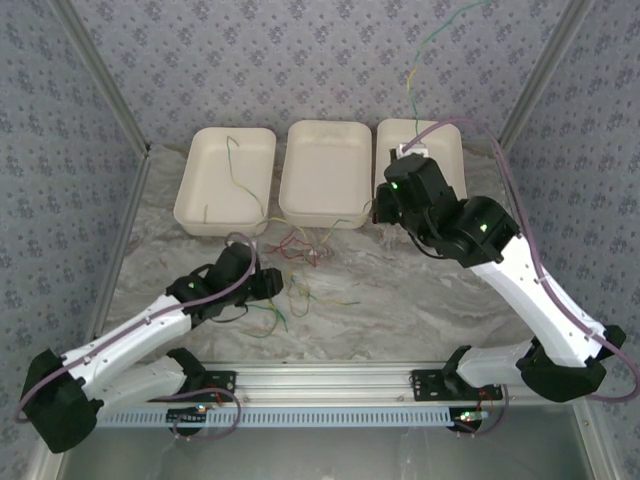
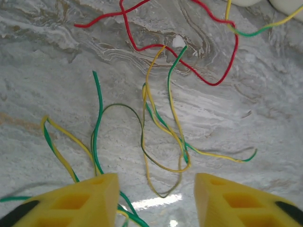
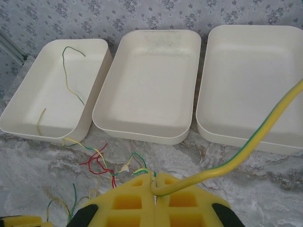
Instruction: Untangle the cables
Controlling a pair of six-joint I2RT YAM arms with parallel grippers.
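The loose cables lie in a tangle on the marble table in front of the trays: a red cable (image 1: 298, 245) (image 2: 215, 83), and nearer me green and yellow loops (image 1: 285, 308) (image 2: 171, 124). My left gripper (image 1: 278, 290) (image 2: 156, 189) hangs low over those loops with its jaws apart. A green wire (image 2: 98, 118) runs under its left finger (image 2: 90, 201), and nothing is pinched. My right gripper (image 1: 410, 150) (image 3: 155, 182) is raised over the right tray, shut on a green-yellow cable (image 3: 236, 158) (image 1: 415, 95) that rises up and to the right.
Three white trays stand in a row at the back. The left tray (image 1: 190, 205) (image 3: 28, 113) holds one thin green-yellow wire (image 1: 240, 170) (image 3: 67, 78) and a short yellow one. The middle tray (image 1: 325, 170) (image 3: 147, 85) and the right tray (image 1: 452, 165) (image 3: 251, 75) are bare inside. Patterned walls close in the sides.
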